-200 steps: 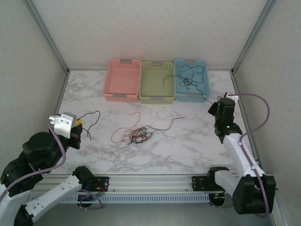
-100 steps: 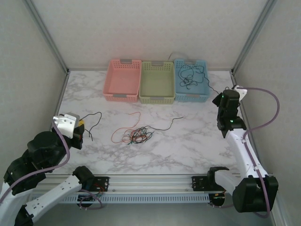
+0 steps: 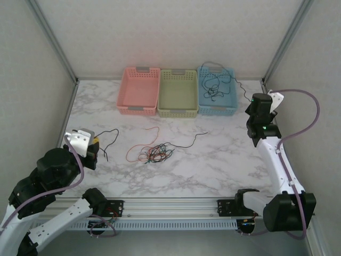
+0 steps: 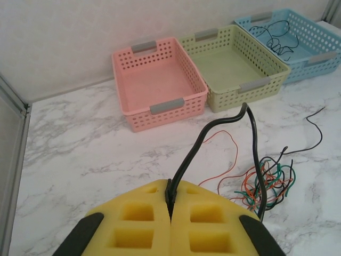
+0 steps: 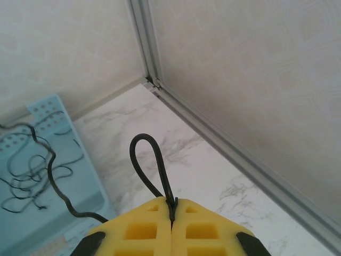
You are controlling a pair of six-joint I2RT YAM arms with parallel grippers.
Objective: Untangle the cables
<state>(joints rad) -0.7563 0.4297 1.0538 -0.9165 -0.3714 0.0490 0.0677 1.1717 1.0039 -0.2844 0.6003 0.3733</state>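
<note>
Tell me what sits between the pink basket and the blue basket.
The green basket sits there, flanked by the pink basket and the blue basket, as the top external view shows.

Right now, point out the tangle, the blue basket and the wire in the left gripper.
Tangle (image 3: 156, 154): top view, middle of the bundle.
Blue basket (image 3: 226, 111): top view, near wall.
Black wire (image 4: 186, 159): left wrist view, straight stretch below the bend.
</note>
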